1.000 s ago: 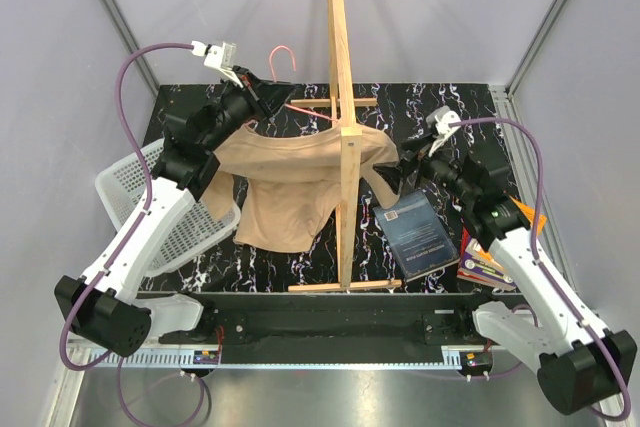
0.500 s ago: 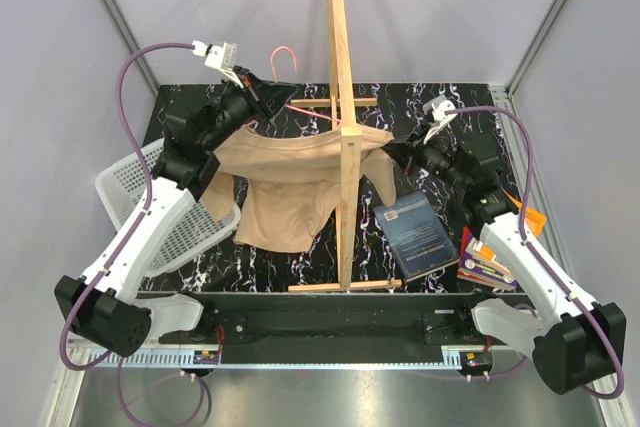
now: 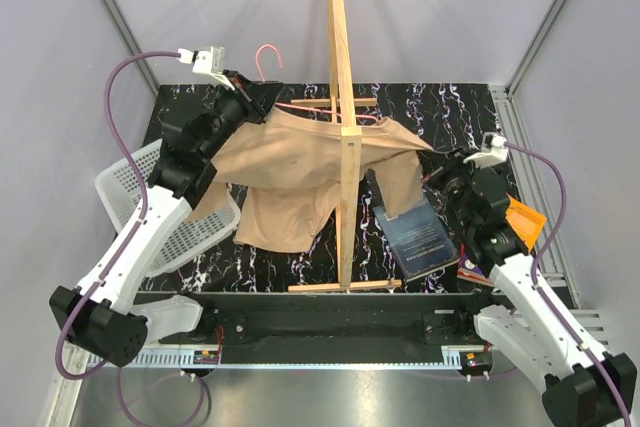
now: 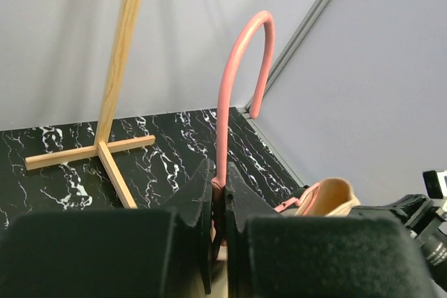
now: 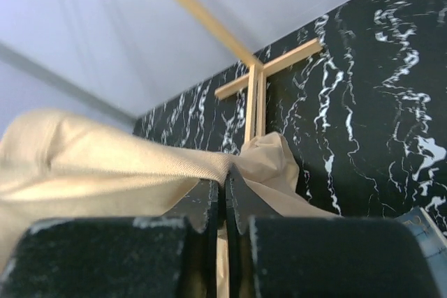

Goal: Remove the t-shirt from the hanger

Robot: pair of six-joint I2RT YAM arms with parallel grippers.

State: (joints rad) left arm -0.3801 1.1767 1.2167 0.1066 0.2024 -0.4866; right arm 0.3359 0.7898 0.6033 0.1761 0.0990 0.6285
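Observation:
The tan t-shirt [image 3: 300, 172] hangs spread over the pink hanger [image 3: 268, 55] behind the wooden pole. My left gripper [image 3: 262, 99] is shut on the hanger just below its hook; in the left wrist view the pink hanger [image 4: 230, 88] rises straight out of my left gripper [image 4: 221, 190]. My right gripper [image 3: 432, 154] is shut on the t-shirt at its right shoulder, pulling it out to the right. Seen from the right wrist, the t-shirt [image 5: 105, 165] bunches at the tips of my right gripper [image 5: 227, 186].
A tall wooden pole stand [image 3: 343, 117] with a cross foot rises in front of the shirt. A white basket [image 3: 160, 212] sits at the left. A dark blue book [image 3: 418, 235] and colourful books [image 3: 485, 265] lie at the right, beside my right arm.
My right gripper closed on the shirt's right shoulder and drew it rightward. The left gripper barely moved with the hanger, so the shirt now stretches between them.

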